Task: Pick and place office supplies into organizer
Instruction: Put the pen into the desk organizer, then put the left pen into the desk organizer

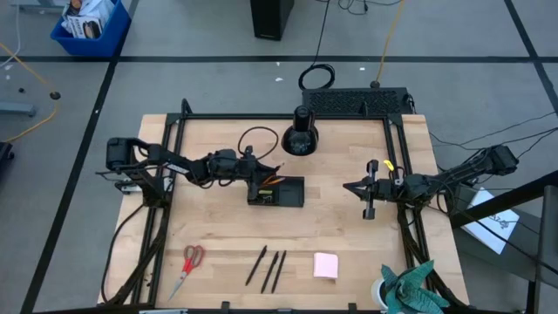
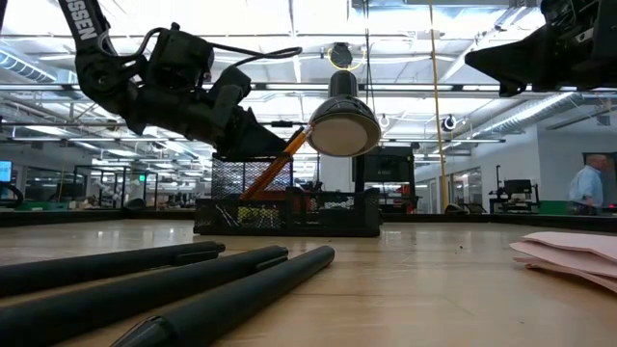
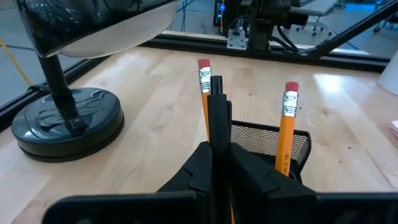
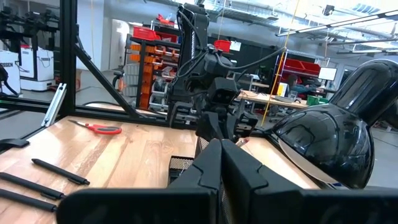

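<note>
Left wrist view shows your left pincer (image 3: 217, 165) pinching a black pen (image 3: 217, 118) upright over the organizer (image 3: 270, 146), beside two pencils (image 3: 287, 124), ready to drop in.

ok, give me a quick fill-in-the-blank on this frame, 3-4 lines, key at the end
1. The left gripper is closed on a black ____ above the organizer.
2. Two orange ____ already stand in the organizer.
3. The scissors on the table have ____ handles.
4. The number of black pens lying on the table between the scissors and the pink pad is ____.

Missing words: pen; pencils; red; three
</note>
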Motion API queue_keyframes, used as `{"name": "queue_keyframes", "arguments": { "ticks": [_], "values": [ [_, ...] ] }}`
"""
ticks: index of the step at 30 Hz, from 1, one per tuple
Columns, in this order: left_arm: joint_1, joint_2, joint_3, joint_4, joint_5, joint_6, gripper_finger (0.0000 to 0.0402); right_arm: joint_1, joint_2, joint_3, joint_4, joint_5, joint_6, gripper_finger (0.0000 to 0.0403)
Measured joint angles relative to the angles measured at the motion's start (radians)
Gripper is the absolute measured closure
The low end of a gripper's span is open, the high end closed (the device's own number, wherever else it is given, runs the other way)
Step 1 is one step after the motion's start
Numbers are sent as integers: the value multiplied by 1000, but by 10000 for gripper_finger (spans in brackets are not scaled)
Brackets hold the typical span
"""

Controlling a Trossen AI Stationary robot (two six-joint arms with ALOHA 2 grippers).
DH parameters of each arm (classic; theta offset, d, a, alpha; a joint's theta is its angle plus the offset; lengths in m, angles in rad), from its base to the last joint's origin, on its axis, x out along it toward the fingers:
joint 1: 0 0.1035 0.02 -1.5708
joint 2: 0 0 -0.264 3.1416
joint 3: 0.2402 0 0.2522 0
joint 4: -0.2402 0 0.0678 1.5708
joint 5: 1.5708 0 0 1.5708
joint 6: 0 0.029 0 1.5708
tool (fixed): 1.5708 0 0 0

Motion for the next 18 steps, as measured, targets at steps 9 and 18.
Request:
{"name": "queue_keyframes", "arguments": {
  "ticks": [9,18],
  "values": [
    [0,1,0,5,0,-7,295,0,0,0,0,0,3,399],
    [-30,-102,-5,-26,-130,50,273,0,0,0,-9,0,1,399]
  ]
}}
